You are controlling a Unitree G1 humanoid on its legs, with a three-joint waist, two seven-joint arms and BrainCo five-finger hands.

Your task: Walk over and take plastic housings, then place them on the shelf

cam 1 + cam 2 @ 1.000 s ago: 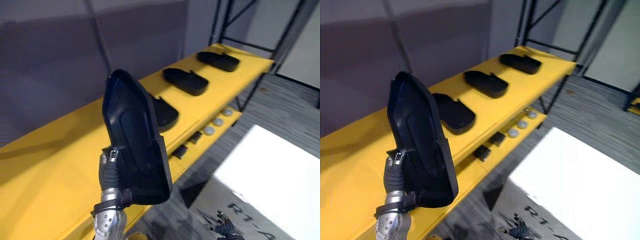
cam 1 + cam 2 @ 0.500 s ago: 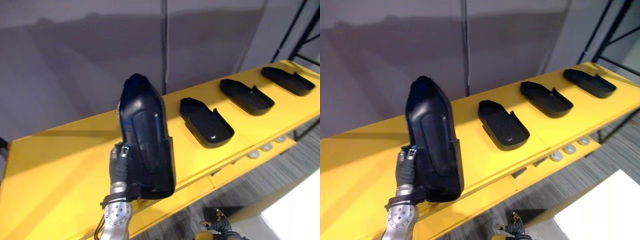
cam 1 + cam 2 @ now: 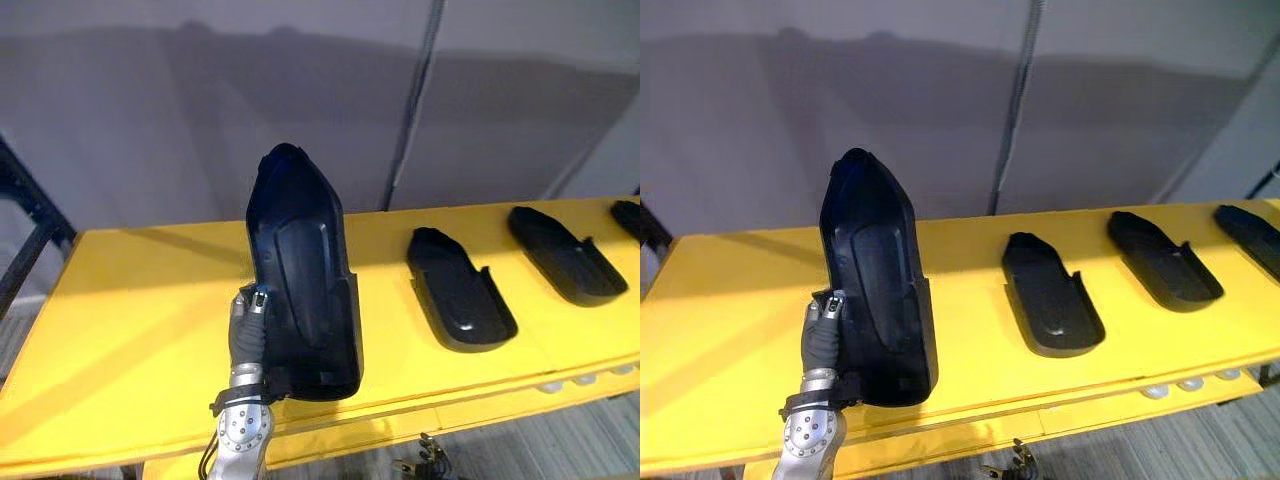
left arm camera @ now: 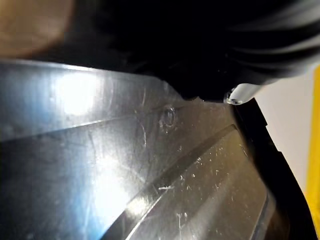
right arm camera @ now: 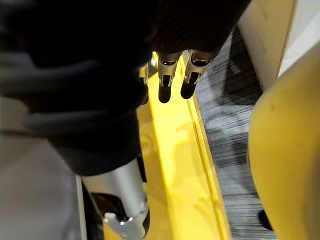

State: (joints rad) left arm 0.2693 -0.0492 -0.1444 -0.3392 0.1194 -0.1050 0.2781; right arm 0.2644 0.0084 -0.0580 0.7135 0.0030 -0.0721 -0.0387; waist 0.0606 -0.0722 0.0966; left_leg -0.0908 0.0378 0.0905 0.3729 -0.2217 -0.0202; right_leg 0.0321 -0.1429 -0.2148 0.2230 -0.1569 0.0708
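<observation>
My left hand (image 3: 246, 335) is shut on a large black plastic housing (image 3: 300, 270) and holds it upright, its hollow side toward me, over the front half of the yellow shelf (image 3: 130, 300). In the left wrist view the housing's glossy inner wall (image 4: 150, 170) lies right against the hand. To the right, two more black housings (image 3: 460, 295) (image 3: 565, 255) lie flat on the shelf, and the end of a third (image 3: 630, 215) shows at the edge. In the right wrist view my right hand (image 5: 170, 82) hangs low with relaxed fingers, empty, beside a yellow ledge.
A grey wall stands directly behind the shelf. A dark frame post (image 3: 25, 235) rises at the shelf's left end. Small round white parts (image 3: 585, 378) sit on the lower ledge at the front right. Grey carpet (image 3: 1200, 440) lies below.
The camera has swung left and now faces the shelf squarely; the white box is out of the picture. The housing stays upright in my left hand.
</observation>
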